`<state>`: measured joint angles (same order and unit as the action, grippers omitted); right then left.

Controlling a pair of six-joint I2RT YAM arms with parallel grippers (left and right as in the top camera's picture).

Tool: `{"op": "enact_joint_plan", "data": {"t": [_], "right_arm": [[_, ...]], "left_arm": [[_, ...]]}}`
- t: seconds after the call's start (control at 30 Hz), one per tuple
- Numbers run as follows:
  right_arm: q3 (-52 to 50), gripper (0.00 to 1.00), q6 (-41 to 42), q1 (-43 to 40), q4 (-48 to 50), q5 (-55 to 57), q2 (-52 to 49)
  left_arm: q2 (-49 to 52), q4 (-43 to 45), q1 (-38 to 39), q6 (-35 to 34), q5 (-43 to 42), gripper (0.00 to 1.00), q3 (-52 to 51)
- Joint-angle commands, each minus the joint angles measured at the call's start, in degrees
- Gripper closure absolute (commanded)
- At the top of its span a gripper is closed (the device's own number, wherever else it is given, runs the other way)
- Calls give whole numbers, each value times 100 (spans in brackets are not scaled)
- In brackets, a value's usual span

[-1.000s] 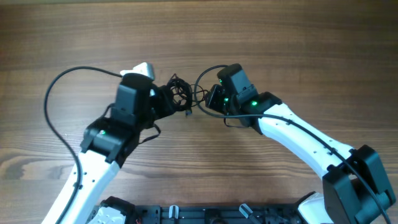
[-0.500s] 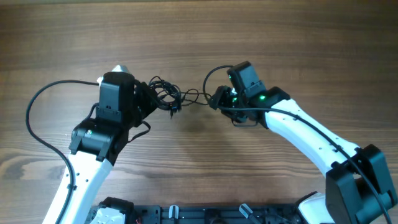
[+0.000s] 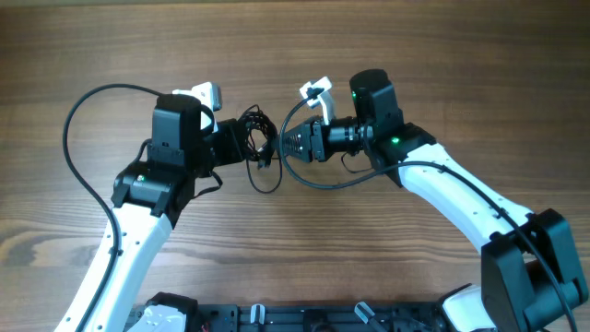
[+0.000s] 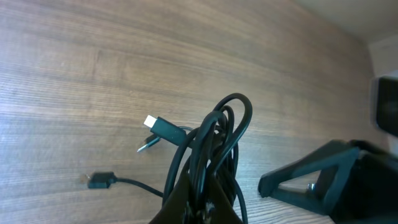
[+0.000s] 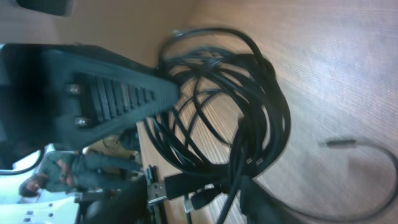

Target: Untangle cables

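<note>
Knotted cables [image 3: 261, 140] bunched between the two arms at mid-table.
The left gripper [image 4: 199, 208] is clenched on the cable coil, which rises from its fingers. A plug connector [image 4: 163, 127] juts out beyond. The right gripper [image 3: 288, 146] straddles the coil, but I cannot tell if it grips. The wooden table [image 3: 415, 55] lies behind.

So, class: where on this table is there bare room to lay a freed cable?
Free: the table strip beyond the left arm and right arm, and the wood between their forearms. Crowded: the cables between left tool and right tool.
</note>
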<state>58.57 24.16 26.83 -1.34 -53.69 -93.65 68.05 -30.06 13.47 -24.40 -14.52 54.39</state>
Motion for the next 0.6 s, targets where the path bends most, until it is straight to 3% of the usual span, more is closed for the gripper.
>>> {"op": "enact_joint_plan", "data": {"t": [0.0,0.07,0.17,0.23,0.33,0.37,0.4,0.57], "right_arm": [[4,57,348,249,-387,688,-120],[4,61,509,503,-389,874,-166],[4,96,1067,437,-363,1425,-160],[4,95,1185,50,-291,640,-76],[4,96,817,-431,-243,-715,26],[4,95,706,-501,-345,-822,26],[4,96,619,-514,-592,-553,24],[4,95,579,-487,-964,-656,24]], "left_arm": [[0,295,-9,153,-175,96,114],[0,328,-9,57,-205,96,114],[0,225,-9,68,-219,96,114],[0,20,-11,448,-138,96,114],[39,-282,-11,389,798,96,114],[68,-291,-11,101,1128,96,111],[116,-275,-11,-787,1585,96,114],[319,-229,-9,-3042,2201,96,114]]}}
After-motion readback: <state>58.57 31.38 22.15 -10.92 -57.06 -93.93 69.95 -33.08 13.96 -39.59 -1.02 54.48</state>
